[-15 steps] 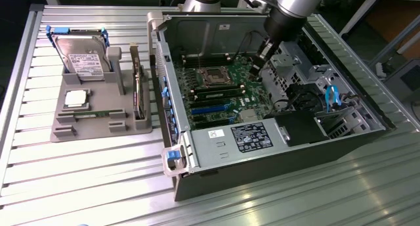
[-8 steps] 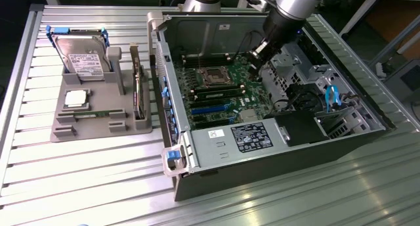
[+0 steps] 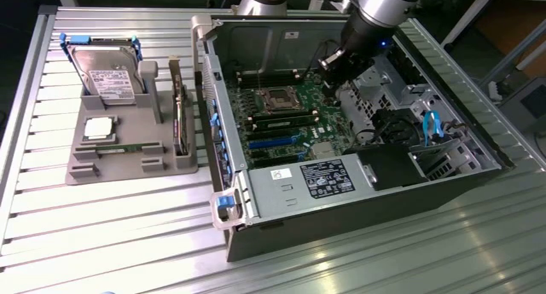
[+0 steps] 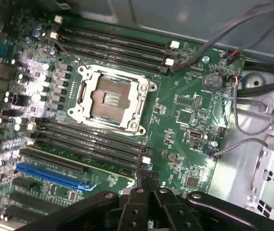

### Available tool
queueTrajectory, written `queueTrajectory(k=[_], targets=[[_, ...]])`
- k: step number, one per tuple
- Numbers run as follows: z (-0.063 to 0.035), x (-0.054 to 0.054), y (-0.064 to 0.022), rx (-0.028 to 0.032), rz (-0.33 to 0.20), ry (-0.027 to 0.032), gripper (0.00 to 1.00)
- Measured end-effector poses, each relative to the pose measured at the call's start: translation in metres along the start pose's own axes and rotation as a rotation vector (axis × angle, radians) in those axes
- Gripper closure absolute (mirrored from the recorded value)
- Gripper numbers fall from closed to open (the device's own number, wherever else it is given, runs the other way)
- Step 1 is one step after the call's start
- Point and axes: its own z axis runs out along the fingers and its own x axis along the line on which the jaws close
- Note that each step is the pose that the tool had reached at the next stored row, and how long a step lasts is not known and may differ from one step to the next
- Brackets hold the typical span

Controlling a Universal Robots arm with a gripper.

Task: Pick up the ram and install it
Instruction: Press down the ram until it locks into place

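In the exterior view, your gripper [image 3: 334,69] hung pressed together inside the open computer case [image 3: 444,89], while the ram [image 3: 119,149] lay on the grey tray [image 3: 128,169]. In the wrist view, the pressed-together fingers [image 4: 139,204] hovered over the motherboard [image 4: 185,120], near its empty slots [image 4: 88,139]

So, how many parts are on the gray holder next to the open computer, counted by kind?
On the gray holder:
Hard drive: 1
Processor chip: 1
Ram: 1
Upright expansion card: 1
Total: 4
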Motion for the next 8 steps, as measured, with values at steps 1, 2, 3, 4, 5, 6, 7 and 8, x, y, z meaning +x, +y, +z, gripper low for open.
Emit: queueTrajectory(k=[1,2,3,4,5,6,7,8], targets=[[0.0000,0.0000,0.0000,-0.0030,0.032,-0.0007,0.91],[0.0000,0.0000,0.0000,-0.0062,0.063,-0.0015,0.91],[0.0000,0.0000,0.0000,-0.0121,0.117,-0.0029,0.91],[0.0000,0.0000,0.0000,-0.0132,0.128,-0.0031,0.91],[0.0000,0.0000,0.0000,-0.0131,0.128,-0.0031,0.91],[0.0000,0.0000,0.0000,-0.0131,0.128,-0.0031,0.91],[0.0000,0.0000,0.0000,-0.0131,0.128,-0.0031,0.91],[0.0000,0.0000,0.0000,-0.0132,0.128,-0.0031,0.91]])
